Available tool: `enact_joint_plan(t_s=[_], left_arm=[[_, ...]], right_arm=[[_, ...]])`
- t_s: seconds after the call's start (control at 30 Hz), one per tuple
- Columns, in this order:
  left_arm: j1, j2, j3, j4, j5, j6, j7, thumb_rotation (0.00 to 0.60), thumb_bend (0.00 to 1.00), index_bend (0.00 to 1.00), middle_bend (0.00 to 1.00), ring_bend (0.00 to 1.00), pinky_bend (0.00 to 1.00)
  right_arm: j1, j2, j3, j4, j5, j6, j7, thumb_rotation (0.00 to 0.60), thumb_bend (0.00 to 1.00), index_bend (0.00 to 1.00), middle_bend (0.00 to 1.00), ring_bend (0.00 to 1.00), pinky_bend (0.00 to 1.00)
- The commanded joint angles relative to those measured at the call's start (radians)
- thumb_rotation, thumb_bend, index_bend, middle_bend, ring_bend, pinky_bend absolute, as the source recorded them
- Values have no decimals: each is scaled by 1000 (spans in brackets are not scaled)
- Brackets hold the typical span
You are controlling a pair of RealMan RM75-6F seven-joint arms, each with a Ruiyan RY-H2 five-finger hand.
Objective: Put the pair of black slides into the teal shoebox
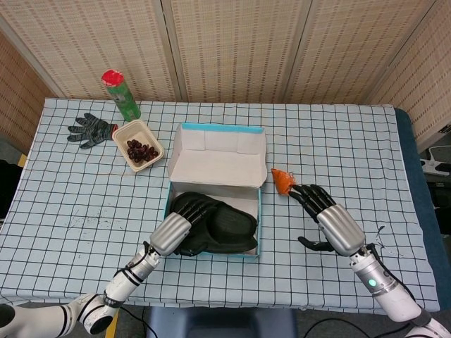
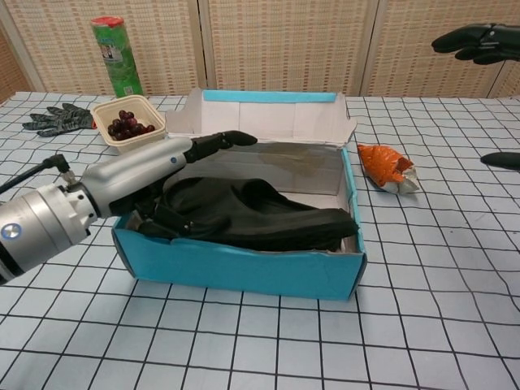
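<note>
The slides (image 2: 252, 218) lie inside the shoebox (image 2: 244, 268), directly under the left hand (image 2: 154, 166). That hand reaches over the near-left wall with its fingers (image 1: 194, 206) extended in the air above the slides and its thumb low against them; whether it grips them cannot be told. The lid stands propped open beyond the fingertips, leaving the box accessible. The right hand (image 1: 328, 220) hovers well to the right of the box, fingers spread and empty, just short of an orange wrapper (image 1: 282, 181).
</note>
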State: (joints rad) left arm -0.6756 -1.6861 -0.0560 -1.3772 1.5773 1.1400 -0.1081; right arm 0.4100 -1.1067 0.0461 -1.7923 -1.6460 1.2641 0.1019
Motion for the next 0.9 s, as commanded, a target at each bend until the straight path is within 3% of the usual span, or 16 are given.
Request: enact_joint_plan(t_s=[0.03,0.5,0.9], left_arm=[[-9,-22,0,21,-12,-22,25,459,315,0,0,0,0],[-21,-48,-9,33,-51,-67,86,476,313,0,0,0,0],[1,25,-22,-78,6,30,-89,492,322,0,0,0,4]], right_arm=[[0,-1,0,0,-2,0,2,600,143,0,0,0,0],[2,-9,-9,12,-14,-2,15,600,143,0,0,0,0],[19,-17,-10,4,-17,-31,-14,600,143,0,0,0,0]])
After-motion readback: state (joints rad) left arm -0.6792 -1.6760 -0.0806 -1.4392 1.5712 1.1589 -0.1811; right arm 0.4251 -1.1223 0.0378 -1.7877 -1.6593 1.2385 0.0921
